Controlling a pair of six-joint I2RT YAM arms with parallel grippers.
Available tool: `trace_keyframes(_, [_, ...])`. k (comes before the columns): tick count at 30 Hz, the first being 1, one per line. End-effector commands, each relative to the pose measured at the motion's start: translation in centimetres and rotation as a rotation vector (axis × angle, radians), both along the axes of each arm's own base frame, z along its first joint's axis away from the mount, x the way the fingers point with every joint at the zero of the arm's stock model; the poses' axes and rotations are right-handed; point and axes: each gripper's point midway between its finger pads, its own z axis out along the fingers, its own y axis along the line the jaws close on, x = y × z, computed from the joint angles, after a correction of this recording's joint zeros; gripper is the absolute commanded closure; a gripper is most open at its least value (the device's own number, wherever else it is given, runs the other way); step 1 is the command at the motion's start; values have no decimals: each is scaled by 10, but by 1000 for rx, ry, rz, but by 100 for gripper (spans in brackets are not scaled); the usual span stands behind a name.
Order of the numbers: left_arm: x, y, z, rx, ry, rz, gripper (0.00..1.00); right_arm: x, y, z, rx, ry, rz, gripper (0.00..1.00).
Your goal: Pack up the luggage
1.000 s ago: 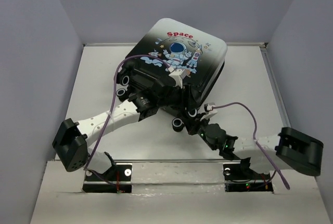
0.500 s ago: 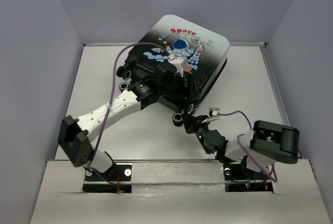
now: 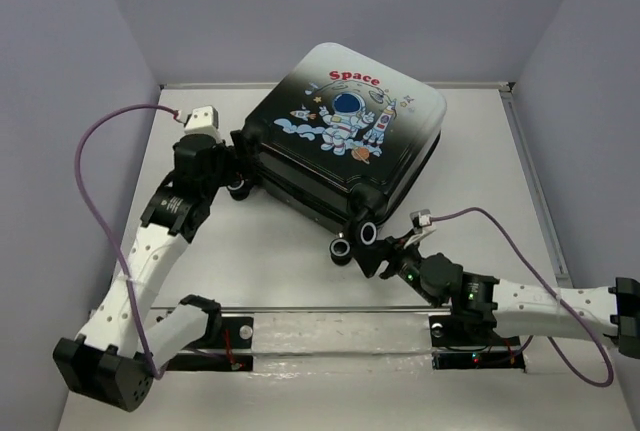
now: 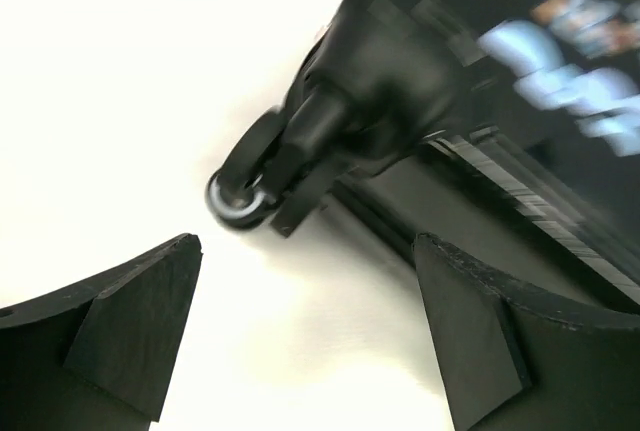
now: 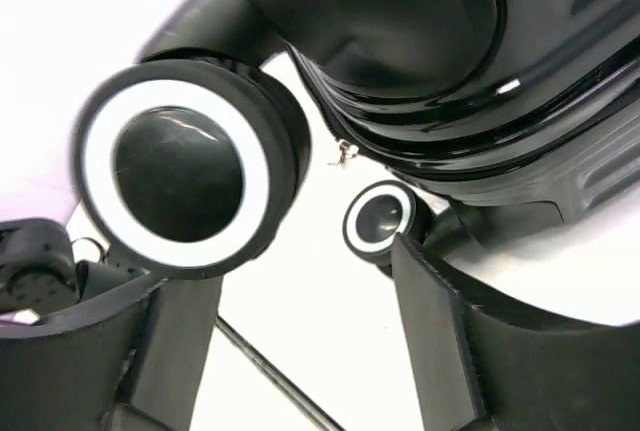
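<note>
1. Luggage (image 3: pixel 340 141): it lies flat and shut on the table (image 3: pixel 280 251), astronaut print up, towards the far side, with one corner pointing at the arms. Whether it is fastened I cannot tell.
2. Left gripper (image 4: pixel 305 249): released, jaws wide apart with nothing between them. It sits just beside the left corner wheel (image 4: pixel 240 198), apart from it.
3. Right gripper (image 5: pixel 280 271): also released and empty, jaws spread at the near corner. One wheel (image 5: pixel 185 176) is very close above its left finger and a second wheel (image 5: pixel 378 219) is just beyond the right one. Contact with the nearer one cannot be ruled out.
4. Step in hand, as I judge it: letting go of the shut luggage with the right gripper and bringing the open left one to the left corner to grip. The packing looks nearly done.
5. To do it well, draw the right gripper straight back along its own fingers with the jaws wide, so no pad hooks a wheel.
6. Go slowly on the right. A snagged wheel would likely drag or spin the luggage on the smooth table.
7. Mind the purple cable (image 3: pixel 79 166) as the left arm moves in.
</note>
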Motion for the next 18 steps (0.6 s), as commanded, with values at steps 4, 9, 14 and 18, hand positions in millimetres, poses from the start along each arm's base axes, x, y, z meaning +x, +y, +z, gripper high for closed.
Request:
trace_keyframes(4, [20,24,-44,199,132,51,1,-13,-9,5,-135,18,66,16])
trace_keyframes(9, [40,27,-36,245,102,65,1,-12,-10,9,-141,10,64,13])
trace_keyframes(14, [56,32,-32,308,92,87,1,-11,-10,17,-147,0,68,13])
trace_keyframes(18, [68,16,-41,301,100,5,1,-11,-12,15,-143,7,63,13])
